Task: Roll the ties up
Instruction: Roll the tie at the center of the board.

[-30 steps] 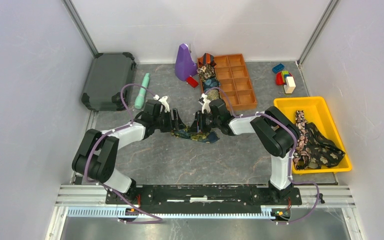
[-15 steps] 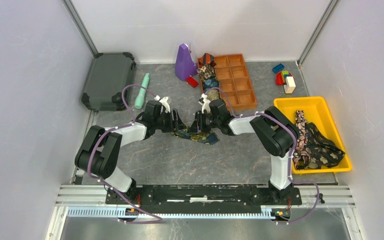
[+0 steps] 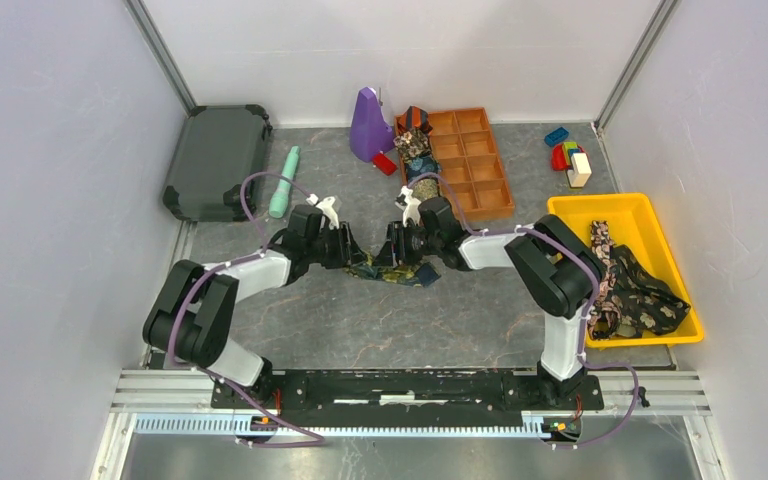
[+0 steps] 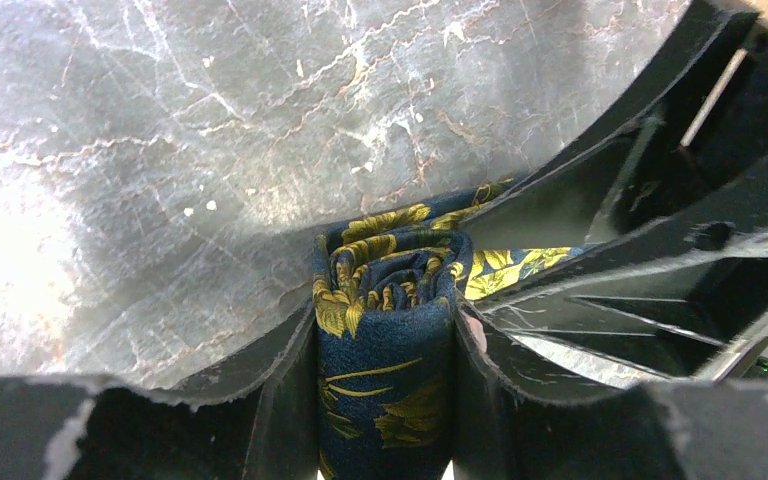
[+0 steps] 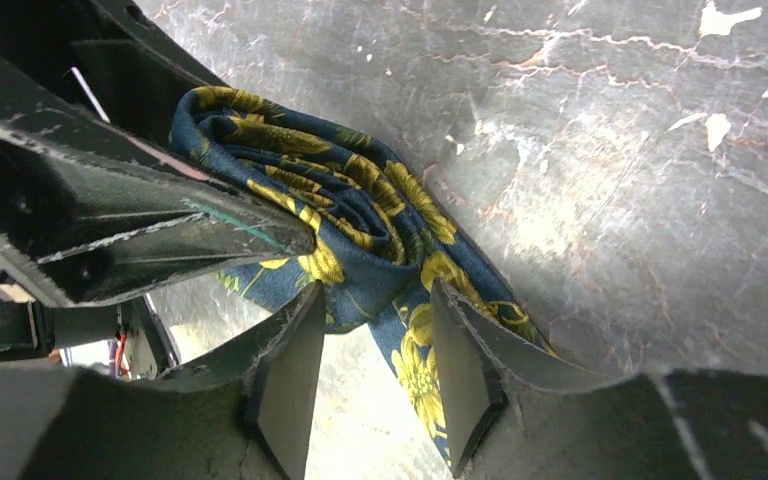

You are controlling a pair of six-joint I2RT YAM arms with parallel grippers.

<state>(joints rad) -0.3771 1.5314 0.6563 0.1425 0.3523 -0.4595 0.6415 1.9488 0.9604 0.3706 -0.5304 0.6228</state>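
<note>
A navy-gold tie [image 3: 407, 273] lies mid-table between my two grippers. My left gripper [image 3: 355, 253] is shut on its rolled end; in the left wrist view the tight roll [image 4: 390, 270] sits pinched in the left gripper [image 4: 388, 325]. My right gripper [image 3: 391, 252] faces it from the right. In the right wrist view the right gripper [image 5: 375, 292] stands open, with the loose tail of the tie [image 5: 415, 370] running between the jaws. More loose ties [image 3: 632, 285] fill the yellow bin [image 3: 564, 207]. Rolled ties [image 3: 415, 146] sit in the orange organizer tray [image 3: 480, 170].
A dark grey case [image 3: 215, 160] lies at the back left, with a mint-green stick [image 3: 284, 182] beside it. A purple object [image 3: 368, 125] stands next to the tray. Toy blocks [image 3: 568, 158] lie at the back right.
My left wrist has shifted slightly at the roll. The right arm and the tie have barely moved.
</note>
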